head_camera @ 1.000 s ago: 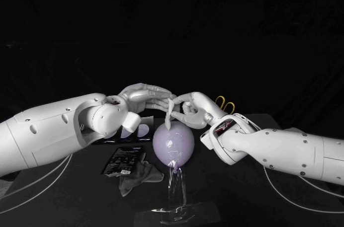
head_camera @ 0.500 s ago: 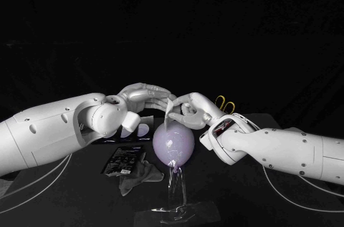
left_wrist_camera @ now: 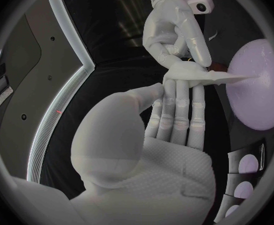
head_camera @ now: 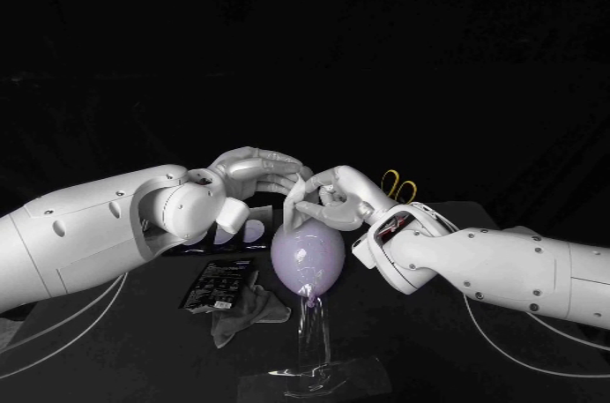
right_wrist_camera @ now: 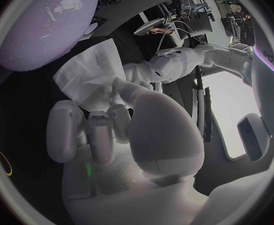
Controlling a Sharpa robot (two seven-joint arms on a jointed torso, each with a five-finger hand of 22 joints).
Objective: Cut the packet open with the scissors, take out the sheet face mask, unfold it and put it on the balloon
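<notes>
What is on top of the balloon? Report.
No mask is spread over the balloon yet. Above it the right hand pinches the folded sheet mask, with the left hand touching it. The mask's tip points at the balloon's top; contact cannot be told.

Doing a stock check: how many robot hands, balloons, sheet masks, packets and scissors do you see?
robot hand: 2, left robot hand and right robot hand
balloon: 1
sheet face mask: 1
packet: 4
scissors: 1
Total: 9
</notes>
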